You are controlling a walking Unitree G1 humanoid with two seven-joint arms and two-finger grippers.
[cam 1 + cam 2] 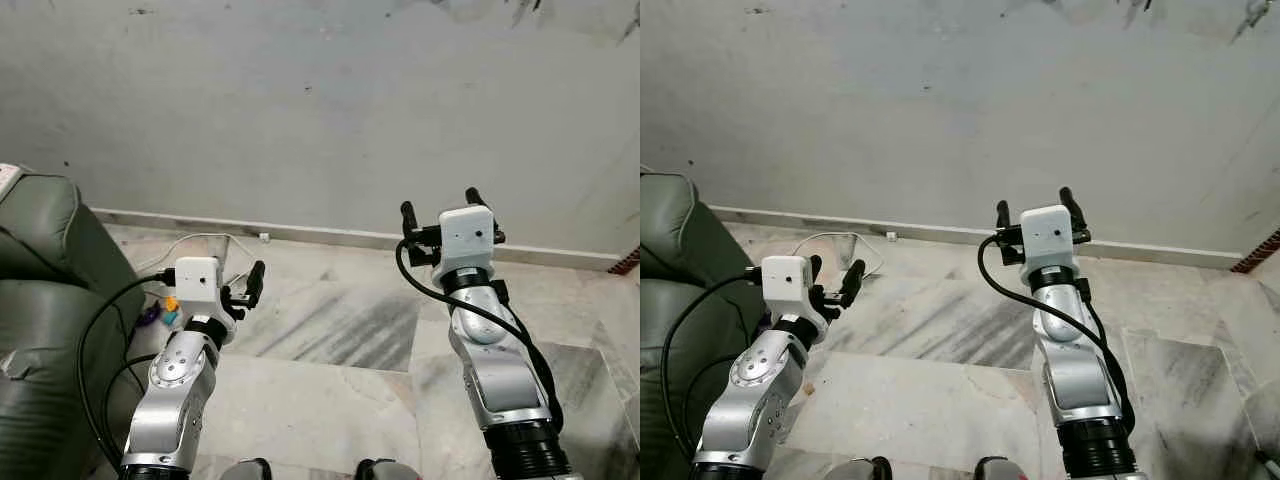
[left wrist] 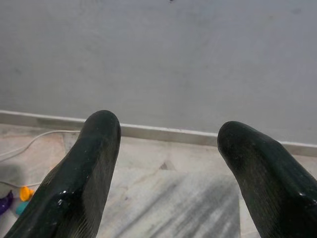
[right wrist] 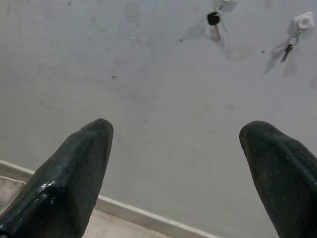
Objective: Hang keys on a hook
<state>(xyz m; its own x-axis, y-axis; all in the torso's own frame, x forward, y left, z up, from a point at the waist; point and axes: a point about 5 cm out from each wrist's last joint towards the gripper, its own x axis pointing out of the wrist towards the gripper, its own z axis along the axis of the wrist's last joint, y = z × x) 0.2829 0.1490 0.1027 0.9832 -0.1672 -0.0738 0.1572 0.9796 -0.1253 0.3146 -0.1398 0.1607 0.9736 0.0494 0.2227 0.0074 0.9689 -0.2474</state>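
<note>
So both arms are raised in front of a scuffed grey wall (image 1: 300, 110), over a marble floor (image 1: 330, 330). The right gripper (image 3: 176, 163) is up higher, fingers spread wide with nothing between them, aimed at the wall. Looking along it, there are two sets of keys hanging high on the wall: a black-headed key (image 3: 214, 21) dangling straight down, long axis vertical, blade pointing at the floor, and further over a small dark key (image 3: 288, 49) under a white hook (image 3: 302, 22), hanging a bit slanted, tip down and tilted off to one side. Both cast soft shadows on the plaster. The head camera doesn't reach that high; you just get dark marks at the wall's top edge. The left gripper (image 2: 168, 163) sits lower, also wide apart and empty, pointed at the skirting where wall meets floor. At the robot's left there's a green sofa (image 1: 40, 300), a white cable (image 1: 205, 240) snaking on the floor, and some little orange, teal and purple bits (image 1: 165, 310) beside the sofa, can't tell what they are.
</note>
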